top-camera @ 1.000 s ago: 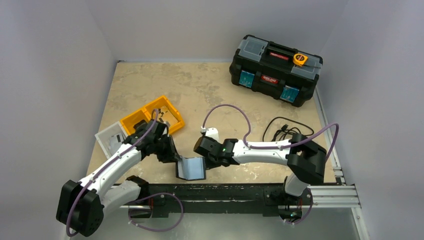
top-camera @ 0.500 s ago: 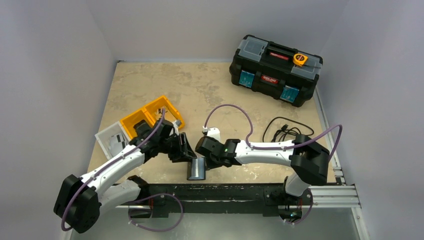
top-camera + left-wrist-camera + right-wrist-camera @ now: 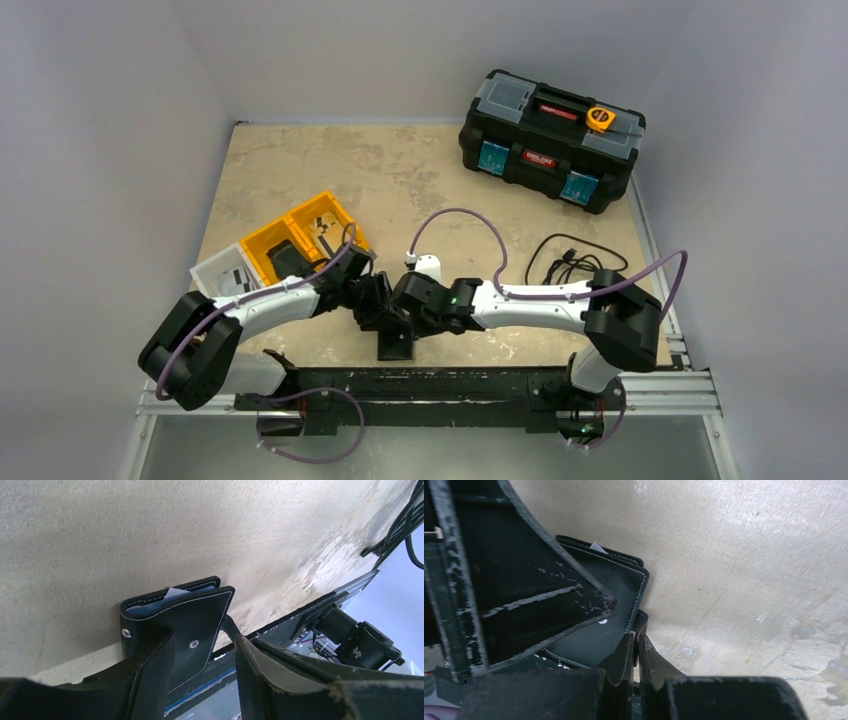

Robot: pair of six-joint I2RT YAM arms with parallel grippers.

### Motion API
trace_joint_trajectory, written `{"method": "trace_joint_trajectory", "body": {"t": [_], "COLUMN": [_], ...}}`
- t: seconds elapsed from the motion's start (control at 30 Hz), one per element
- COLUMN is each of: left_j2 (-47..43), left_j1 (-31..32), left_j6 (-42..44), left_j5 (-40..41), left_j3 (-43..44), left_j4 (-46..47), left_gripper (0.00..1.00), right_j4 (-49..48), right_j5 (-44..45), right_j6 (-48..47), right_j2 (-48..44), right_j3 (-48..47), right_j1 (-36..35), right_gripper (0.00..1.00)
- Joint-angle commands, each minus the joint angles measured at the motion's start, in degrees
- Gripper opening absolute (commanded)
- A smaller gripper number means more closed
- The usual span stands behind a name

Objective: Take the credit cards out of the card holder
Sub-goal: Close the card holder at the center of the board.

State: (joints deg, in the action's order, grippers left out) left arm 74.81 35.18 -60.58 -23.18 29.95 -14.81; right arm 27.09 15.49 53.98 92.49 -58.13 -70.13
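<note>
Near the front edge of the table, just behind the metal rail, the card holder sits between my two grippers, folded almost shut. The right gripper has its fingers pressed together on a thin edge of the holder. The left gripper comes in from the other side with its fingers spread apart, the holder's stitched flap lying in the gap; it clamps nothing that I can see. The credit cards sit inside, with only a pale corner showing above the holder's top edge beside a grey-blue strip.

Both arms crowd the spot, so from above the holder is just a dark block under the two wrists, and I cannot tell there how the fingers stand. The left wrist view gives me the flap, its two rivets and the peeking corner. The right wrist view shows the pinch clearly, but a broad black finger of the left gripper fills its left half and hides much of the holder.

Just behind the left arm stand the orange bins and a white tray. A coil of black cable lies near the right arm. Well apart, at the far right corner, sits the black toolbox with a yellow tape measure on its lid.
</note>
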Motion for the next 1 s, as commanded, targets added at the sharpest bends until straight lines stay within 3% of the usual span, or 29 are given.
{"method": "trace_joint_trajectory", "body": {"t": [0.0, 0.43, 0.63, 0.87, 0.97], "left_j2": [2.5, 2.7, 1.0, -4.3, -7.3], "left_j1": [0.8, 1.0, 1.1, 0.4, -1.3], "left_j6": [-1.7, -0.1, 2.2, 6.6, 8.7], "left_j5": [4.9, 5.6, 5.0, 8.6, 10.3], "left_j3": [-0.6, 0.6, 4.0, 12.7, 16.2], "left_j4": [1.4, -0.6, -3.6, -13.9, -18.7], "left_gripper": [0.48, 0.52, 0.58, 0.79, 0.94], "right_j4": [-3.7, -17.1, -16.9, -16.6, -16.3], "right_j5": [-0.9, -10.3, -9.8, -8.8, -8.4], "right_j6": [0.4, 3.0, 4.5, 5.5, 5.5], "right_j2": [-0.9, 5.8, 7.0, 5.9, 4.9], "right_j3": [-1.0, 3.0, 4.6, 5.9, 5.8], "right_j1": [-0.6, -0.7, -0.7, -0.5, -0.5], "right_gripper": [0.00, 0.02, 0.05, 0.15, 0.21]}}
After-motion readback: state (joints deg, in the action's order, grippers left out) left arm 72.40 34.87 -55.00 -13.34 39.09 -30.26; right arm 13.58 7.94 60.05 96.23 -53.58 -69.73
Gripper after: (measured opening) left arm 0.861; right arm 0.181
